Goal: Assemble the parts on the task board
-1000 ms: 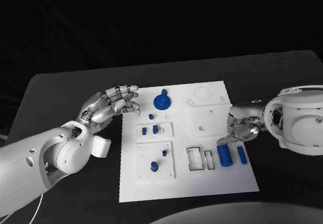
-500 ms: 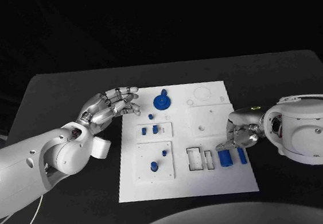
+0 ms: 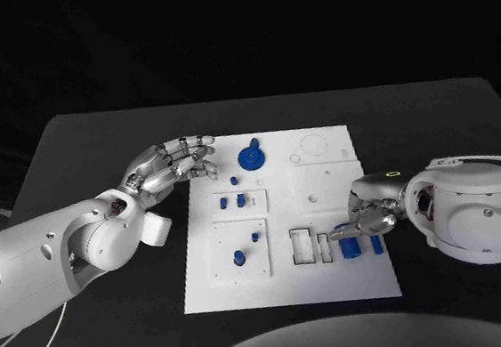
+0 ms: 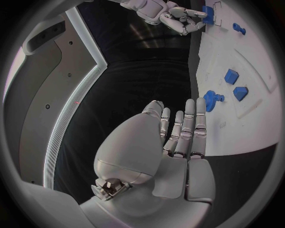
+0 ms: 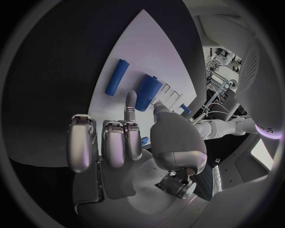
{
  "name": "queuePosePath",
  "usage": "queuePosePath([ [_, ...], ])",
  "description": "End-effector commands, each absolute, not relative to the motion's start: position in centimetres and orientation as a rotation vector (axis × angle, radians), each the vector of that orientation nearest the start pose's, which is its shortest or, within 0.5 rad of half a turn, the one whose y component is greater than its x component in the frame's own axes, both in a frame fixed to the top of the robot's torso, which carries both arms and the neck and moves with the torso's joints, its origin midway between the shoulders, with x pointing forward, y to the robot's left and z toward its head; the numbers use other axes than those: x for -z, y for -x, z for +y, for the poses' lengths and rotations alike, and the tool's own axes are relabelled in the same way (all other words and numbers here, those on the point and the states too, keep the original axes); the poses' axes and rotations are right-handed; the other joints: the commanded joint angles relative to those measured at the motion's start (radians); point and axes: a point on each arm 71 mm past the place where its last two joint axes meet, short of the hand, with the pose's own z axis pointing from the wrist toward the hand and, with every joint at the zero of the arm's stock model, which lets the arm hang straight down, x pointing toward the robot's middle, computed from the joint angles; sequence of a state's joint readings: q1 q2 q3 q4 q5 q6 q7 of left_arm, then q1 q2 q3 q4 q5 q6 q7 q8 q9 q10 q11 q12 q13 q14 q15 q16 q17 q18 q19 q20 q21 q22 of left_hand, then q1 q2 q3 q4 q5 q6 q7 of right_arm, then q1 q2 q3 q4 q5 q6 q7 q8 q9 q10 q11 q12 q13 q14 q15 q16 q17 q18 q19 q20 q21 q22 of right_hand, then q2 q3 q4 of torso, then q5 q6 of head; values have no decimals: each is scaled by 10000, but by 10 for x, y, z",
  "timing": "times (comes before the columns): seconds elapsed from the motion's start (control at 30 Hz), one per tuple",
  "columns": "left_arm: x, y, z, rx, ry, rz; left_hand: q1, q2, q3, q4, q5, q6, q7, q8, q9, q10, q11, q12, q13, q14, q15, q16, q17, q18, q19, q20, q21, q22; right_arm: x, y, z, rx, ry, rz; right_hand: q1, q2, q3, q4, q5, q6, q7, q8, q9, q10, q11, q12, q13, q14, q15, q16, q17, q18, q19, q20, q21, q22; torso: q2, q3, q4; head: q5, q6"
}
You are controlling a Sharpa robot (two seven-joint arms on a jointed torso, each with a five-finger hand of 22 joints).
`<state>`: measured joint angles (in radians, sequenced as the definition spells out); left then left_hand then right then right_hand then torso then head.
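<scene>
Head view first: the right hand (image 3: 365,219) is sliding further in over the white board (image 3: 290,286) compared with a second ago. It was sitting at the board's right edge then; now its fingers are hanging right over the thick blue cylinder (image 3: 348,245), with the thinner blue peg (image 3: 376,243) just beside it. Can't tell if it's actually touching the cylinder from here. The left hand (image 3: 171,164) isn't budging, still hovering over the dark surface (image 3: 88,137) by the board's far left corner, fingers loosely curled, nothing in them. The blue knob part (image 3: 252,155) is staying put near it.

Left wrist view: the left hand (image 4: 172,142) is holding its fingers straight and close together, empty, with the blue gear-like piece (image 4: 211,99) just past the fingertips.

Right wrist view: the right hand (image 5: 128,142) is holding nothing, fingers bent, one fingertip reaching toward the thick cylinder (image 5: 147,92); the thin peg (image 5: 117,77) is lying beside it.

No readable writing on the board anywhere.
</scene>
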<state>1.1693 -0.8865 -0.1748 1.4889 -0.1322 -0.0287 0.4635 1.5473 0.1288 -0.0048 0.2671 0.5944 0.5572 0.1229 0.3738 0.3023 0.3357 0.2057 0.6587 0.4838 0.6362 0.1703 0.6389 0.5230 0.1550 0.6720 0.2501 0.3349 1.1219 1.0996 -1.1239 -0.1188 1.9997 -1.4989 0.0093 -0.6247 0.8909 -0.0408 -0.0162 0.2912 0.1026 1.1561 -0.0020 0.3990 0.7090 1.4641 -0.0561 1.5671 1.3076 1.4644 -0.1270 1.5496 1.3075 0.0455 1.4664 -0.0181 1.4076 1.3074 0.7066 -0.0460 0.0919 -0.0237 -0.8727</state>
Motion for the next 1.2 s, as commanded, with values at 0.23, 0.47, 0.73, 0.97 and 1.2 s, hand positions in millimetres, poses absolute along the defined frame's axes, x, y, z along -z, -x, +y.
queuePosePath([
  [0.23,237,-458,223,16959,9551,16846,117,9,48,-16,62,-89,21,2,-17,-18,84,41,-20,-76,-11,43,-3,-14,-76,-6,-35,21,243,-351,-219,-2138,2242,22065,286,-97,186,-43,456,-71,-43,99,478,1067,-120,37,2632,914,-90,-148,1863,-38,369,-30,-89,2089,-5,11,9,-4,1],
  [0.47,238,-458,223,16943,9587,16903,125,6,58,-26,66,-88,34,5,-21,-22,90,41,-28,-81,-9,42,-4,-17,-89,-8,-42,27,246,-350,-216,-2158,2405,22192,829,-202,337,-187,1336,-180,-74,135,919,1067,-148,37,2632,902,-118,-186,1783,-27,340,-56,-131,2072,-11,7,-3,-16,1],
  [0.73,239,-458,223,16935,9610,16952,132,6,66,-32,70,-87,43,7,-24,-23,94,41,-33,-85,-8,42,-5,-20,-99,-9,-47,31,248,-349,-215,-2409,2024,22480,1949,-174,876,-824,4145,-556,-83,-70,1263,1067,-164,37,2632,853,-125,-313,1530,3,276,-73,-262,2028,-2,5,1,10,1],
  [0.97,239,-458,223,16911,9627,16966,134,5,69,-35,71,-87,46,8,-25,-24,96,41,-35,-86,-7,42,-5,-21,-103,-9,-49,33,246,-348,-215,-3001,1086,22572,2254,-353,1505,-1126,6328,-613,-122,-151,1538,1067,-202,37,2632,845,-137,-349,1459,6,274,-79,-276,2025,8,13,8,94,1],
  [1.2,239,-457,223,16890,9651,17019,151,8,92,-52,83,-84,56,14,-31,-21,108,45,-47,-86,-4,46,-5,-27,-125,-12,-59,44,232,-351,-216,-3741,-142,22596,2067,-507,2019,-1137,7522,-613,-133,-134,1813,1067,-220,37,2632,837,-145,-375,1400,0,286,-88,-255,2032,20,4,0,79,1],
])
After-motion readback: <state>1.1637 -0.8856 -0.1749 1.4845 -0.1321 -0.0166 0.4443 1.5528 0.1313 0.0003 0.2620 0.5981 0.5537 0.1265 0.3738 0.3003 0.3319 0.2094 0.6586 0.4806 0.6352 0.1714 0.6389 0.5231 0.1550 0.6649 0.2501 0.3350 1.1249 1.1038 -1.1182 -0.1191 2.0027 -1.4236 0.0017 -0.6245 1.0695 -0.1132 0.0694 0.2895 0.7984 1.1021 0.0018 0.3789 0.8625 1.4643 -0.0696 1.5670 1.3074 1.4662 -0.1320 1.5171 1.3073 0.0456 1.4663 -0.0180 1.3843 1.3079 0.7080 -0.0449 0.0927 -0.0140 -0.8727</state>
